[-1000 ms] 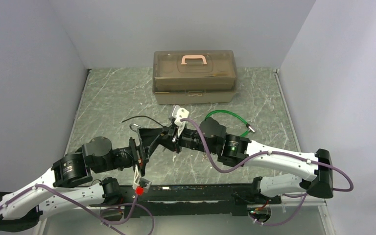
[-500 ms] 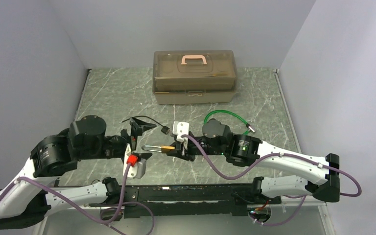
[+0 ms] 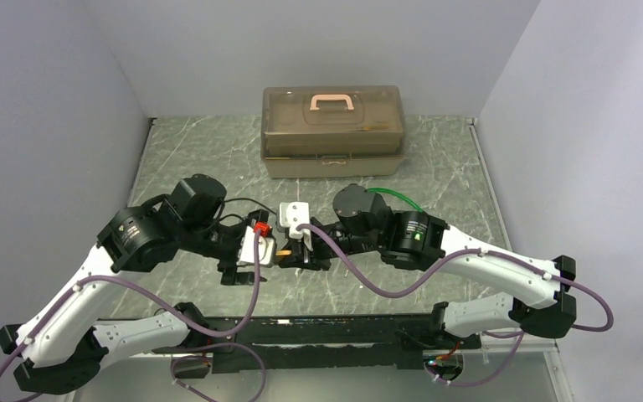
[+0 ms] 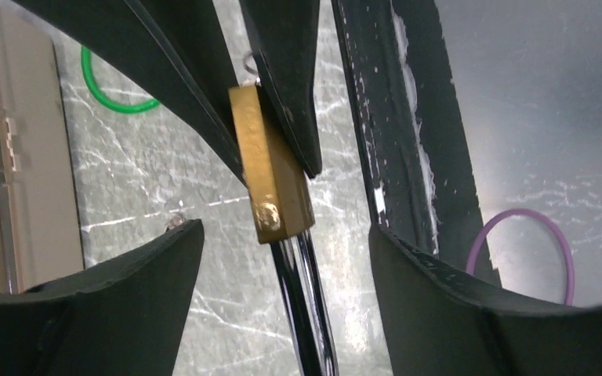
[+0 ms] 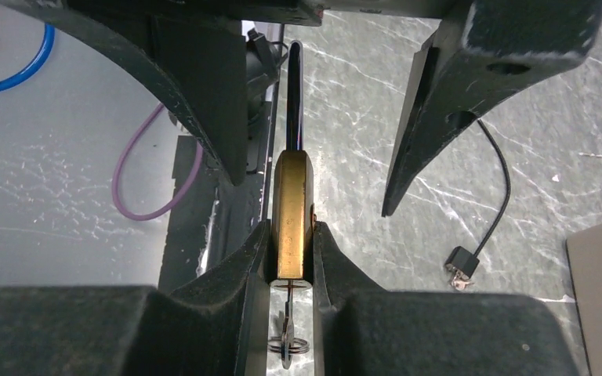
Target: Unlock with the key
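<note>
A brass padlock point(image 5: 292, 215) hangs above the table with my right gripper point(image 5: 291, 243) shut on its body. A key point(image 5: 286, 329) on a small ring sticks out of the padlock's underside, between my right fingers. The steel shackle point(image 4: 310, 313) points toward my left gripper point(image 4: 282, 235), which is open, its two fingers standing apart on either side of the shackle without touching it. In the top view the two grippers meet over the table's middle, left gripper point(image 3: 247, 251) facing right gripper point(image 3: 301, 251), with the padlock point(image 3: 283, 249) between them.
A brown toolbox point(image 3: 332, 132) with a pink handle stands at the back. A green cable loop point(image 3: 389, 197) lies behind the right arm. A black cord with a small lock and keys point(image 5: 461, 262) lies on the table. A black rail point(image 3: 326, 331) runs along the near edge.
My left arm has turned at the wrist, bringing its open jaws around the shackle. My right gripper has shifted slightly toward the near edge, still holding the padlock.
</note>
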Motion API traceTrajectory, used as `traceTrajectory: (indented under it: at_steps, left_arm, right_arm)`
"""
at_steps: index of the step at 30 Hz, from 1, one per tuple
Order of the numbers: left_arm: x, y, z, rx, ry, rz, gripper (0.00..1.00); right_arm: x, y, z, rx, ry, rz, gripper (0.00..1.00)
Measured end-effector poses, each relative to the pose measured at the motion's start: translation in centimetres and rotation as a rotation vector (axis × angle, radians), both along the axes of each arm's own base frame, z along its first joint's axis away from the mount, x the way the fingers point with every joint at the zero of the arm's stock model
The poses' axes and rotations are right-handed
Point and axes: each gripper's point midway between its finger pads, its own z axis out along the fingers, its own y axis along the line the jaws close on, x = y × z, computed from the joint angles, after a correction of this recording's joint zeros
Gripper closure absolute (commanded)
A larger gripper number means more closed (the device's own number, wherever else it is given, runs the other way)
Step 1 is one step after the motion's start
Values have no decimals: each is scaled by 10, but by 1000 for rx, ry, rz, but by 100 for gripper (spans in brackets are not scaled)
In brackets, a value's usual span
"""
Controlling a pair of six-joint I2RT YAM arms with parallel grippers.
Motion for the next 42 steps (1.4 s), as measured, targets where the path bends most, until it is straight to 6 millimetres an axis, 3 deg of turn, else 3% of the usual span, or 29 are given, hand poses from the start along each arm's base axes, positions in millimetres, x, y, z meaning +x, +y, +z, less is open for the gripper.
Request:
traceTrajectory:
  at_steps: [7,12,13,16,17,22,23,24,25,32,35,38,42]
  left_arm:
    - [-8,-6,22,-135,25,-2,34]
    - [-20,-2,22,-188,65,-9,41]
    - [-21,-2,20,-189,70,-10,46]
    - [-19,-1,12,-178,78,3,75]
    - [-18,-1,10,-175,81,8,79]
    - [-12,2,1,-150,94,63,79]
    - [-11,3,1,-148,95,67,82]
    - [-11,3,0,-147,97,68,94]
    - [-11,2,-1,-149,97,68,100]
    - [-7,1,-8,-170,98,86,100]
    - [-11,2,-22,-155,156,100,100]
    - [-12,4,-33,-141,216,128,100]
    - [-11,4,-34,-150,251,155,100]
  right_arm:
    - [-3,5,-1,-38,20,24,100]
    - [-3,14,2,-33,31,45,100]
    - [-4,15,2,-33,34,50,100]
    - [-9,20,0,-41,49,72,100]
    - [-11,21,-2,-45,54,80,100]
    - [-10,25,-9,-72,68,74,100]
    - [-9,25,-10,-77,70,73,100]
    - [-9,25,-11,-82,71,73,100]
    - [-9,25,-11,-84,72,72,94]
    - [-9,22,-13,-95,81,56,45]
    - [-5,24,10,-7,49,34,28]
    - [-6,9,41,109,13,2,21]
    - [-10,-26,80,249,-14,-41,31]
